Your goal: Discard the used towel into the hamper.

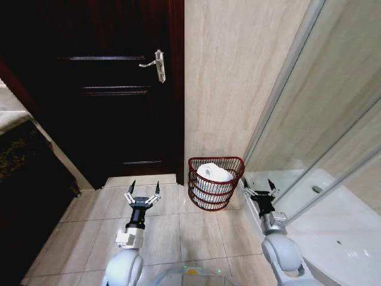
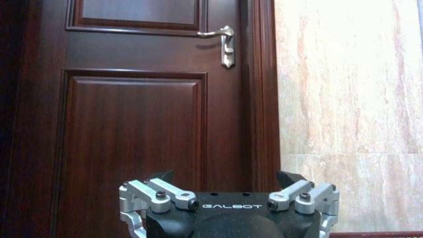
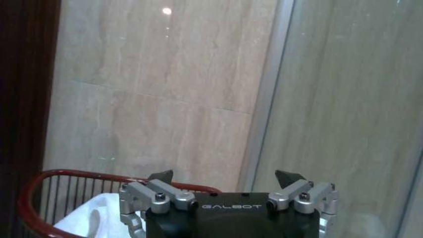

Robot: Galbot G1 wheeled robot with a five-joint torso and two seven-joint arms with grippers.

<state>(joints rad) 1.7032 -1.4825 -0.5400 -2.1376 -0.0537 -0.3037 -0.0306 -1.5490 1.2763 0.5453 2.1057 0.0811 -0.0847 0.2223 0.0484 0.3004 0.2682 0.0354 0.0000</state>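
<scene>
Reading "GALBOT" in pale letters across the black body of the left gripper (image 2: 228, 179) in the left wrist view, and the same word across the right gripper (image 3: 226, 177) in the right wrist view; no other writing legible anywhere.

Sitting on the tiled floor (image 1: 172, 229) against the beige wall (image 1: 229, 77), just beside the edge of the glass shower screen (image 1: 333, 119): the hamper (image 1: 215, 190), a dark red-brown wire basket. Lying inside it, bunched up and rising about to the rim: the white towel (image 1: 213, 174). Showing again in the right wrist view, the hamper's red rim (image 3: 79, 174) with the towel (image 3: 86, 218) behind the wires, close beside one of the right gripper's fingers (image 3: 160, 176).

Hovering low over the floor to the hamper's right, near the shower screen: the right gripper (image 1: 258, 185), fingers spread wide apart, holding nothing, tips pointing forward and apart from the basket. Hovering to the hamper's left, in front of the dark wooden door (image 1: 113, 89): the left gripper (image 1: 144, 189), fingers likewise spread wide and empty, well clear of the hamper. Standing between the two grippers, nearer the right one: the hamper.

Gleaming on the door in the head view and the left wrist view: a metal lever handle (image 1: 156, 64).
</scene>
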